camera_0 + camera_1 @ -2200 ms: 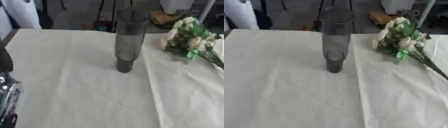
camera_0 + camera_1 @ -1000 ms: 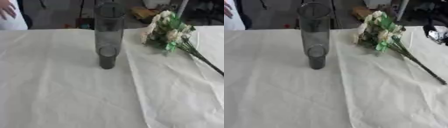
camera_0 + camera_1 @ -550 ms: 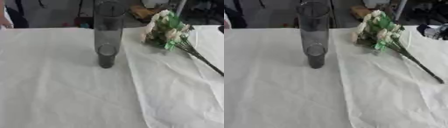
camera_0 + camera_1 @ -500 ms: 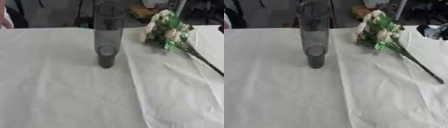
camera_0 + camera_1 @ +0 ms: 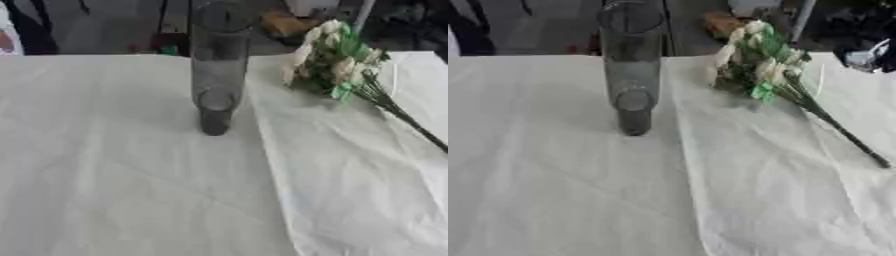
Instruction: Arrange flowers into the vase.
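I can read no label or writing anywhere. The tall grey vase (image 5: pixel 216 70) stands upright at upper centre on the white cloth (image 5: pixel 131 190); the flowers (image 5: pixel 759 65) lie flat at upper right, stems trailing toward the right edge. Both sit where they were a moment ago. Only my right hand shows, at the upper right edge; I can't tell the state of either hand

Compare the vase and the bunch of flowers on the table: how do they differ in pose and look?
The vase stands upright; the bunch of flowers lies flat on its side. The vase is dark, see-through and empty; the flowers are pale cream with green leaves and dark stems trailing toward the right. Both rest on the white cloth, apart from each other.
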Controlling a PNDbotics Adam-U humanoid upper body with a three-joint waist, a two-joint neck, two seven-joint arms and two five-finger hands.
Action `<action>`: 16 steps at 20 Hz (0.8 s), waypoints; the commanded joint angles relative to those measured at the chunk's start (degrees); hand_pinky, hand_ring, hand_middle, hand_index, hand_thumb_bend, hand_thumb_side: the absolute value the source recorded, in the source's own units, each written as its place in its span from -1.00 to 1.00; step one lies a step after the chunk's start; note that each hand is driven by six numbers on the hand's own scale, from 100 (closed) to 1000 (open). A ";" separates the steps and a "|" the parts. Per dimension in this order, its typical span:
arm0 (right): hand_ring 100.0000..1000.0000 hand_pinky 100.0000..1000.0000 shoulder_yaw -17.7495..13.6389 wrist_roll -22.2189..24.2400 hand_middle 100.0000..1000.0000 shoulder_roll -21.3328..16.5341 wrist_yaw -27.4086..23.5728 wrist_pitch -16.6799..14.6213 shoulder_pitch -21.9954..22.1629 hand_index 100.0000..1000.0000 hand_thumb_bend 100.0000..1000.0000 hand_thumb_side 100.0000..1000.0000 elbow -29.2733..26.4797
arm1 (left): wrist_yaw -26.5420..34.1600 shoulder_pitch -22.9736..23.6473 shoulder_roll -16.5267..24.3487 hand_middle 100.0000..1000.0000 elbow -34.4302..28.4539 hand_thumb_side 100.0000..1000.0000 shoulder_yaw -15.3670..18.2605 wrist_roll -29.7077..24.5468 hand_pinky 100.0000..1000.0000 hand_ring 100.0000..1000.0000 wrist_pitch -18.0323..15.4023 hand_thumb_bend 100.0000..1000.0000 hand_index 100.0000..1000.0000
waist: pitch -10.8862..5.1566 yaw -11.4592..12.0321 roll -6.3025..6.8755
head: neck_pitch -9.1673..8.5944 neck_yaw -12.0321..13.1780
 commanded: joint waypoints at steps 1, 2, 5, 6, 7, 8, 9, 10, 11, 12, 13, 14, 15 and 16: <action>1.00 0.86 0.46 2.02 1.00 -0.85 1.39 0.07 -1.65 1.00 -0.95 -0.95 0.99 | 0.35 -1.13 0.55 0.70 -0.77 0.24 -0.05 -0.35 0.45 0.54 0.07 -1.00 0.72 | -1.22 0.12 -0.03 | 0.36 -0.23; 1.00 0.86 0.81 2.62 1.00 -0.58 1.75 0.08 -2.14 1.00 -0.94 -0.95 1.23 | 0.43 -1.17 0.55 0.70 -0.77 0.24 -0.08 -0.39 0.45 0.54 0.09 -1.00 0.71 | -1.23 0.16 -0.04 | 0.31 -0.24; 1.00 0.86 1.95 4.26 1.00 0.24 3.12 0.10 -3.62 1.00 -0.89 -0.92 2.03 | 0.64 -1.22 0.50 0.69 -0.77 0.24 -0.16 -0.56 0.45 0.54 0.14 -1.00 0.71 | -1.32 0.32 -0.03 | 0.28 -0.37; 1.00 0.86 2.36 4.80 1.00 0.59 3.62 0.09 -4.17 1.00 -0.87 -0.90 2.32 | 0.70 -1.24 0.47 0.69 -0.77 0.24 -0.19 -0.61 0.45 0.54 0.16 -1.00 0.71 | -1.35 0.38 -0.02 | 0.25 -0.47; 1.00 0.86 2.81 5.35 1.00 1.03 4.11 0.10 -4.76 1.00 -0.88 -0.90 2.67 | 0.76 -1.26 0.44 0.69 -0.77 0.24 -0.23 -0.68 0.45 0.54 0.16 -1.00 0.71 | -1.38 0.48 0.01 | 0.21 -0.59; 1.00 0.86 3.18 5.87 1.00 1.44 4.47 0.10 -5.32 1.00 -0.87 -0.91 3.01 | 0.82 -1.26 0.42 0.69 -0.77 0.24 -0.25 -0.73 0.45 0.54 0.14 -1.00 0.71 | -1.40 0.57 0.05 | 0.18 -0.70; 1.00 0.86 3.50 6.46 1.00 1.91 4.54 0.10 -5.92 1.00 -0.82 -0.90 3.43 | 0.87 -1.25 0.41 0.69 -0.77 0.24 -0.26 -0.76 0.45 0.54 0.12 -1.00 0.71 | -1.43 0.69 0.10 | 0.15 -0.85; 1.00 0.86 3.75 7.02 1.00 2.32 4.53 0.12 -6.56 1.00 -0.78 -0.90 3.93 | 0.93 -1.24 0.40 0.69 -0.77 0.24 -0.28 -0.80 0.45 0.54 0.09 -1.00 0.71 | -1.46 0.77 0.14 | 0.14 -0.95; 1.00 0.86 4.07 7.59 1.00 2.83 4.58 0.16 -7.27 1.00 -0.75 -0.90 4.56 | 0.99 -1.26 0.37 0.69 -0.77 0.24 -0.33 -0.87 0.45 0.54 0.07 -1.00 0.71 | -1.47 0.92 0.15 | 0.10 -1.13; 1.00 0.86 4.46 8.21 1.00 3.32 4.74 0.15 -7.99 1.00 -0.71 -0.89 5.21 | 1.04 -1.27 0.33 0.69 -0.77 0.23 -0.38 -0.94 0.45 0.54 0.07 -1.00 0.71 | -1.47 1.04 0.15 | 0.05 -1.29; 1.00 0.86 4.96 8.93 1.00 3.87 5.09 0.05 -8.72 1.00 -0.70 -0.89 5.82 | 1.09 -1.29 0.25 0.69 -0.77 0.23 -0.43 -1.03 0.45 0.54 0.11 -1.00 0.71 | -1.41 1.21 0.14 | -0.06 -1.51; 1.00 0.86 5.39 9.58 1.00 4.33 5.56 -0.12 -9.31 1.00 -0.70 -0.90 6.27 | 1.10 -1.30 0.20 0.70 -0.77 0.23 -0.45 -1.11 0.45 0.54 0.11 -1.00 0.71 | -1.35 1.34 0.15 | -0.17 -1.68; 1.00 0.86 5.82 10.17 1.00 4.74 6.19 -0.29 -9.79 1.00 -0.70 -0.89 6.63 | 1.11 -1.33 0.15 0.69 -0.77 0.23 -0.47 -1.17 0.45 0.54 0.10 -1.00 0.71 | -1.28 1.50 0.17 | -0.25 -1.85; 1.00 0.86 6.14 10.63 1.00 5.10 6.87 -0.45 -10.18 1.00 -0.65 -0.86 6.95 | 1.12 -1.34 0.13 0.70 -0.77 0.24 -0.47 -1.20 0.45 0.54 0.07 -1.00 0.71 | -1.24 1.61 0.18 | -0.30 -1.95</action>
